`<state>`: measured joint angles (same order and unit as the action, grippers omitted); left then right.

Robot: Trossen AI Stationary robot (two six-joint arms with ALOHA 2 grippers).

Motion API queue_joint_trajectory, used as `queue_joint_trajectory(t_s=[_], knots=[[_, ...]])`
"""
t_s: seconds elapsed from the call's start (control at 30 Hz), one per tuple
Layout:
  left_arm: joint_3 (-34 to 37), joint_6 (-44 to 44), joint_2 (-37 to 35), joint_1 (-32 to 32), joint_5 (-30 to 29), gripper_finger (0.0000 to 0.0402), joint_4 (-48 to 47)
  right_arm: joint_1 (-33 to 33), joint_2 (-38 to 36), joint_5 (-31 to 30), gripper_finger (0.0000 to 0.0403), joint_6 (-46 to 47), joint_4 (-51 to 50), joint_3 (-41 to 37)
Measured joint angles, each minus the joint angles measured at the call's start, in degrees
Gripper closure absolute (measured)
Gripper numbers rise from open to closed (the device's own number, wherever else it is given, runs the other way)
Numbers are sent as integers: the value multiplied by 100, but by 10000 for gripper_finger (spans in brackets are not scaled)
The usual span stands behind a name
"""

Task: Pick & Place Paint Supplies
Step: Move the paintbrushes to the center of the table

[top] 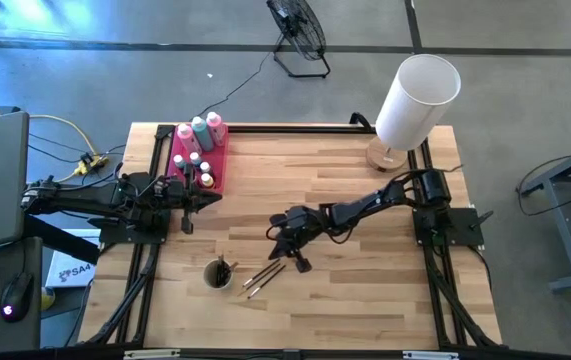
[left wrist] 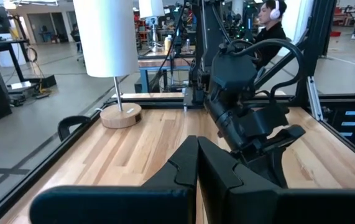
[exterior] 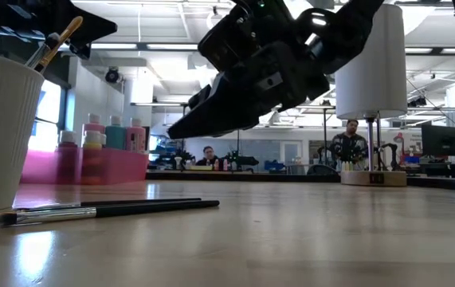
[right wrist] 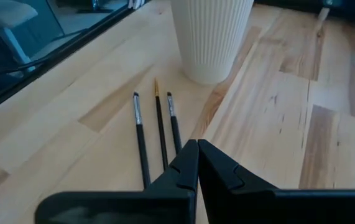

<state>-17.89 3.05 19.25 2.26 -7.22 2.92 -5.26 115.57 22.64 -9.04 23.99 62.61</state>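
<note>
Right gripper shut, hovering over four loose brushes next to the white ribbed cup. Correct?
Not quite: three brushes, not four, lie loose beside the white ribbed cup. The right wrist view shows them side by side. The right gripper is shut above them, as stated.

From here I can read only "SA4" on a white sheet [top: 70, 270] lying on the floor beside the counter [top: 365, 290], behind and outward of my left end effector [top: 187, 226].
</note>
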Motion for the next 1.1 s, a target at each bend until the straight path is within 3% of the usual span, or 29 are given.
queue_joint_trajectory(t_s=[0.27,0.5,0.8,1.1], knots=[[0,13,0,0,-130,394,0,-239,314,-399,379,-24,155,2],[-2,13,-2,2,-143,394,0,-464,417,-932,280,-17,484,-2],[-4,11,-2,0,-146,394,-4,-622,541,-1170,156,-30,280,-3],[-4,-31,-2,2,-144,394,-5,-601,723,-1183,142,23,177,3]])
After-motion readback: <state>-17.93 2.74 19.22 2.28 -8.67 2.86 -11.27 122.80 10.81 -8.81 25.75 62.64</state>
